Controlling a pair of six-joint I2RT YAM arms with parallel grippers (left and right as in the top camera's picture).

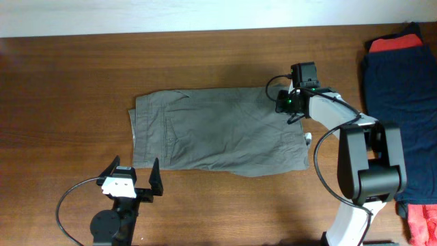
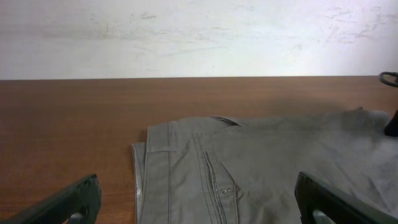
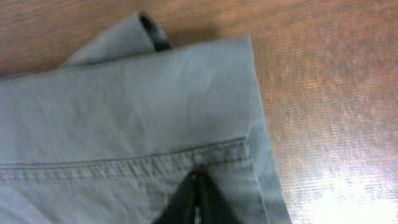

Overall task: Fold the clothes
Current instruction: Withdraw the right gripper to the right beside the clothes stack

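Note:
The grey-olive shorts lie flat on the wooden table, waistband to the left and leg hems to the right. My right gripper is at the shorts' far right corner. In the right wrist view its fingers are closed together on the fabric by the hem seam. My left gripper is open and empty, just in front of the shorts' near left corner. In the left wrist view its fingers frame the waistband and a stitched pocket.
A dark navy garment lies at the right edge with a red garment at its far end. More red cloth shows at the near right corner. The right arm's base stands right of the shorts.

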